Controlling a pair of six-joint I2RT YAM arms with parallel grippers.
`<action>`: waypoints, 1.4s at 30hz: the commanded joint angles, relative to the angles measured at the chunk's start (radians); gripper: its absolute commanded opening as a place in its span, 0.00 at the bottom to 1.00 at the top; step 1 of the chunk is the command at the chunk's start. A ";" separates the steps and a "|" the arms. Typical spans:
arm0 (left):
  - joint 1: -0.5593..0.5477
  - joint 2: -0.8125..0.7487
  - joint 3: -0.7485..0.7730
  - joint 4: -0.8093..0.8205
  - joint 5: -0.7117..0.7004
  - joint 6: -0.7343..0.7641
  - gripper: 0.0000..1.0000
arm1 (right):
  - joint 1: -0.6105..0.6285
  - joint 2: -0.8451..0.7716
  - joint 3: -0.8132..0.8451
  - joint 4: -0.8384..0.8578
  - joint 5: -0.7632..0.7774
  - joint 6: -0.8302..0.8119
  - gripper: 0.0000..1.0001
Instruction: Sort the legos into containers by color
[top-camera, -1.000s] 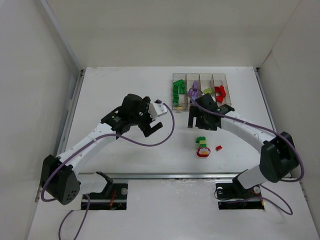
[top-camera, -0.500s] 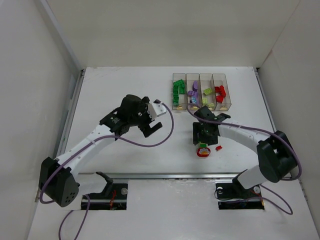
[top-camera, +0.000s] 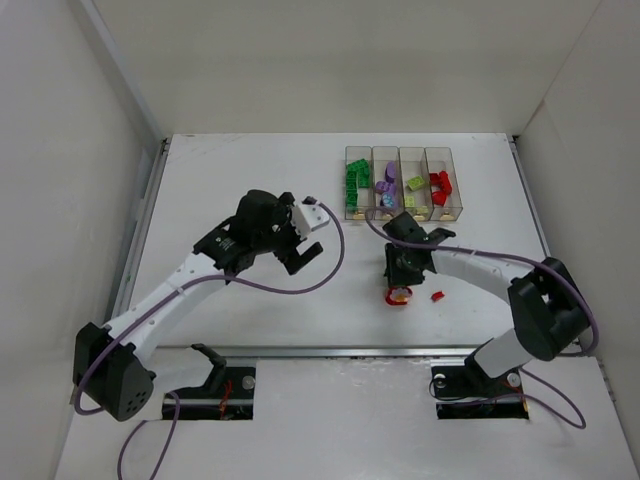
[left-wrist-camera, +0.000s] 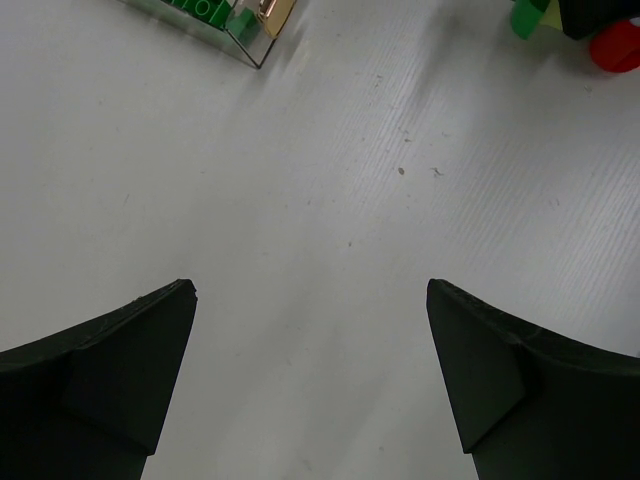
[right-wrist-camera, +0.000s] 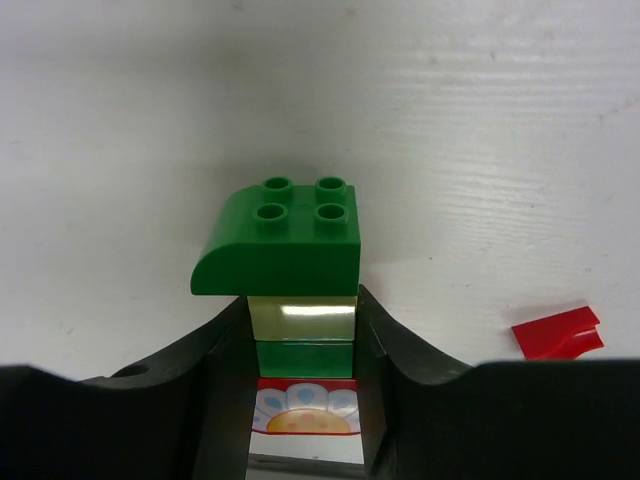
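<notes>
Four clear bins (top-camera: 357, 151), two arms (top-camera: 180, 285), one brick stack (right-wrist-camera: 290, 255), one loose red piece (right-wrist-camera: 558, 332).

White table (top-camera: 230, 170) boxed in by plain white walls (top-camera: 60, 150), a metal rail (top-camera: 330, 351) along its near edge

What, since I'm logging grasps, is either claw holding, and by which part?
Right claw grips the brick stack by its middle: the sides of the pale yellow brick and lower green brick. Left claw: open, empty.
</notes>
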 joint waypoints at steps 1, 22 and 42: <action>-0.005 -0.036 0.027 0.000 -0.001 -0.047 1.00 | 0.057 -0.102 0.075 0.093 0.021 -0.069 0.00; -0.077 -0.124 0.068 0.420 0.354 0.304 0.79 | 0.126 -0.462 0.136 0.392 -0.214 -0.406 0.00; -0.154 0.126 0.260 0.202 0.392 0.379 0.60 | 0.126 -0.453 0.127 0.401 -0.205 -0.338 0.00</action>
